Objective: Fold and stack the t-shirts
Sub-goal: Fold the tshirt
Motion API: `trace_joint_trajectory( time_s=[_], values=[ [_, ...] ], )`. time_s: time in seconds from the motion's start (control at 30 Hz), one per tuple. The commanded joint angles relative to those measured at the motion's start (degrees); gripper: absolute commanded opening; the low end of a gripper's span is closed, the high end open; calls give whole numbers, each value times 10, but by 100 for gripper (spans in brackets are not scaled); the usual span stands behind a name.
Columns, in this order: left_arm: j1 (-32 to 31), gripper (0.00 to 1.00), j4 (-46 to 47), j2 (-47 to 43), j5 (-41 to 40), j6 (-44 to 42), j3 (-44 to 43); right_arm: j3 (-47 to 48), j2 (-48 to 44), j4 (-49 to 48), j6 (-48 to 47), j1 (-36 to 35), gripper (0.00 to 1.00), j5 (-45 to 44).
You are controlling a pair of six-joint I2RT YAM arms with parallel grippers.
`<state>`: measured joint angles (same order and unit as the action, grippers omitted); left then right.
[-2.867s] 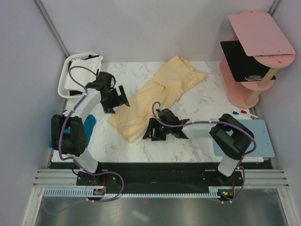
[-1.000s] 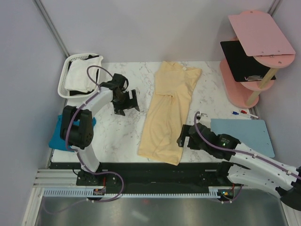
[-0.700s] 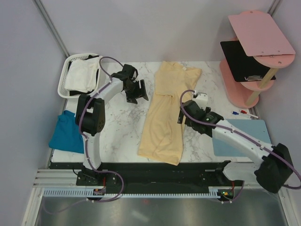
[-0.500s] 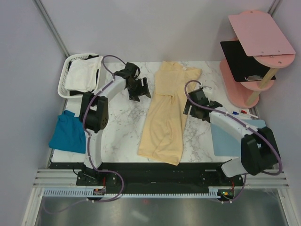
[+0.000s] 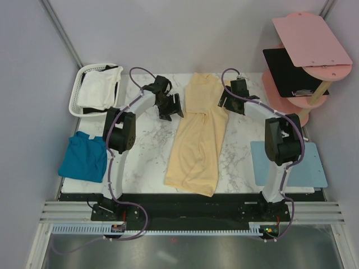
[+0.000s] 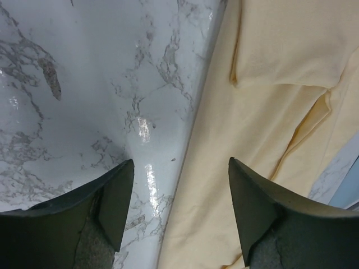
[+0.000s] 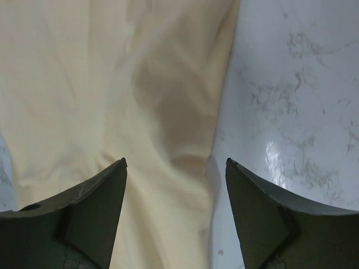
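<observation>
Cream-yellow t-shirt [image 5: 197, 137]: laid out long and narrow in the middle of the top view, the collar end toward the upper edge of the table and the hem toward the lower edge; creases are seen across the upper half.
Cream-yellow t-shirt, left wrist view [image 6: 263, 129]: the right half of the frame is filled by it; a flap of cloth is seen lying over it at upper right.
Cream-yellow t-shirt, right wrist view [image 7: 106, 95]: the left and centre of the frame are covered, with a shadowed crease running down the middle.
Teal t-shirt [image 5: 84, 158]: crumpled at the left edge of the table, in the lower left of the top view, well apart from the yellow one.
White t-shirt [image 5: 96, 89]: bunched inside the white basket [image 5: 73, 104] at upper left.
Left gripper [image 6: 179, 168]: held just left of the yellow shirt's upper part; the jaws are spread wide, the shirt's left edge is seen between them and nothing is held.
Right gripper [image 7: 175, 162]: held over the shirt's upper right edge; the jaws are spread wide over cloth and marble, and nothing is held. Contact with the cloth cannot be told.
Table [image 5: 147, 151]: white marble pattern.
Light-blue mat [image 5: 291, 165]: flat at the lower right of the table.
Pink shelf [image 5: 305, 39]: at upper right, on the table corner.
</observation>
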<state>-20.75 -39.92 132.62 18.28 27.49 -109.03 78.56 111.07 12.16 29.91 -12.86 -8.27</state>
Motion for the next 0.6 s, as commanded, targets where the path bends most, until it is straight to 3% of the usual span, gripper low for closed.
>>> trace_joint_trajectory(
  time_s=[0.0, 0.07, 0.2, 0.27, 0.4, 0.57],
  values=[
    [-3, 69, 8, 12, 11, -7, -20, 64, 56, -19, -12, 30, 78, -4],
    [-6, 59, 8, -3, -4, -19, -14, 88, 86, -20, -10, 43, 78, -6],
    [-37, 2, 7, -46, -74, -44, 10, 133, 137, -20, -7, 60, 77, 4],
    [-48, 2, 8, -61, -121, -50, 28, 162, 165, -17, -6, 65, 75, 8],
    [-78, 2, 10, -95, -128, -50, 51, 202, 203, -15, -11, 69, 66, 18],
    [-143, 2, 30, -131, -120, -50, 68, 240, 244, -14, -13, 69, 44, 32]
  ],
)
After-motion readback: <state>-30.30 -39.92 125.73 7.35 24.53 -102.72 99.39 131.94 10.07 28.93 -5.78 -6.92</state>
